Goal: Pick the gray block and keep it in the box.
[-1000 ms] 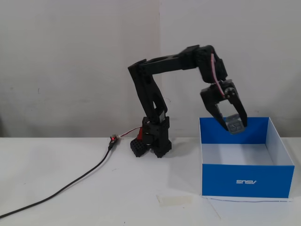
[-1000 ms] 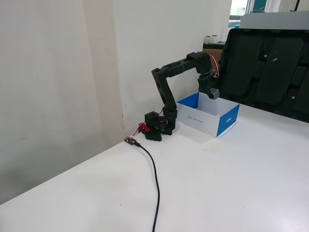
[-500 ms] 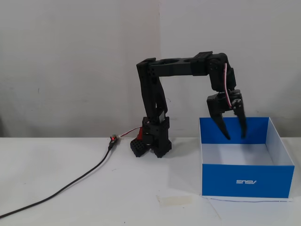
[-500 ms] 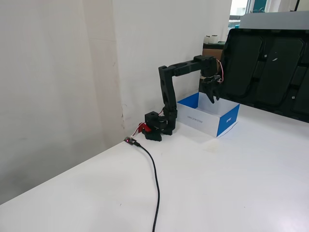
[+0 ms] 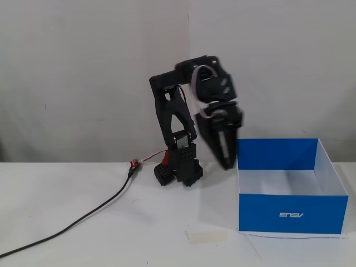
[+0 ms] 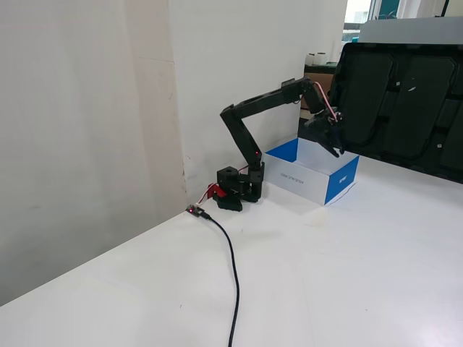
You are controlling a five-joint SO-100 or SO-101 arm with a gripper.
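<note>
The box (image 5: pixel 293 214) stands on the table at the right in a fixed view, with blue walls, a white logo and a white floor. It also shows in the other fixed view (image 6: pixel 341 185), behind the arm. The gray block shows in neither view. My gripper (image 5: pixel 226 163) points down at the box's left back corner, its tip near the rim. In the other fixed view the gripper (image 6: pixel 336 148) hangs above the box. The jaws look closed together, with nothing seen between them.
The arm's base (image 5: pixel 179 167) stands left of the box, with a black cable (image 5: pixel 83 217) running off to the front left. A piece of tape (image 5: pixel 206 236) lies on the table before the box. Dark trays (image 6: pixel 405 101) lean behind the box.
</note>
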